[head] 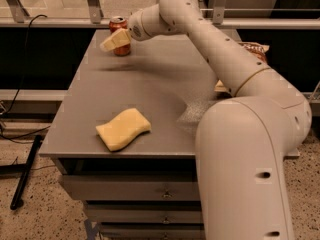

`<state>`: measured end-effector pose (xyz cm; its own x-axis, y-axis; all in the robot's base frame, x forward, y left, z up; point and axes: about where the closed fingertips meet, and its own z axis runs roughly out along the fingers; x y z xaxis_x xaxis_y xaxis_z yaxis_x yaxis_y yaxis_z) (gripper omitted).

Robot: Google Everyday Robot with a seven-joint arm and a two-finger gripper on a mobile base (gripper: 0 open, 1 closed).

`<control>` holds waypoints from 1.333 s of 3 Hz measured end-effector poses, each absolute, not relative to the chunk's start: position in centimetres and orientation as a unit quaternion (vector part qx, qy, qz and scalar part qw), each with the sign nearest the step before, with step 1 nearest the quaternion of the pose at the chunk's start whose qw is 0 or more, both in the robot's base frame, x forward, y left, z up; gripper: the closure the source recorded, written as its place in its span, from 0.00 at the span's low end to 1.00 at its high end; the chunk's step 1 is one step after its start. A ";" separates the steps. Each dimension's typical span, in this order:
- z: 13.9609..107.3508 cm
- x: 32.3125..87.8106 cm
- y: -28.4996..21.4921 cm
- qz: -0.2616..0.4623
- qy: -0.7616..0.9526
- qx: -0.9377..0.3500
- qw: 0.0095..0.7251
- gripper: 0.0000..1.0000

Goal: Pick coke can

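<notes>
Red aluminium with a silver top rim, the coke can stands upright near the far left corner of the grey table, in the upper left of the frame. The gripper is right at the can, crossing its front at mid-height; it is not yet closed on the can, though whether it is wide I cannot tell.

By my judgement the can is light, thin-walled and smooth: a hard squeeze would dent it and a weak one would let it slip. The mid-body, across the round sides, looks the best hold. So close to the table edge, a sideways nudge could tip it off.

The arm reaches from the lower right up across the table. 1 yellow sponge lies near the front edge, well apart from the can. 1 chip bag peeks out behind the arm at the upper right.

The tabletop is flat and matte, with drawers beneath. Around it are speckled floor and a black cable at the left.
</notes>
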<state>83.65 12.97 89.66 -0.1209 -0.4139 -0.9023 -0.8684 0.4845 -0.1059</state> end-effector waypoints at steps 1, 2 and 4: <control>89.1 84.3 13.6 0.237 0.714 -0.442 0.488 0.19; 88.9 84.6 13.2 0.233 0.718 -0.432 0.493 0.42; 92.1 84.3 10.8 0.212 0.704 -0.426 0.527 0.88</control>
<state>84.29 10.76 92.09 -0.0808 -0.3758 -0.9232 -0.8236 0.5468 -0.1505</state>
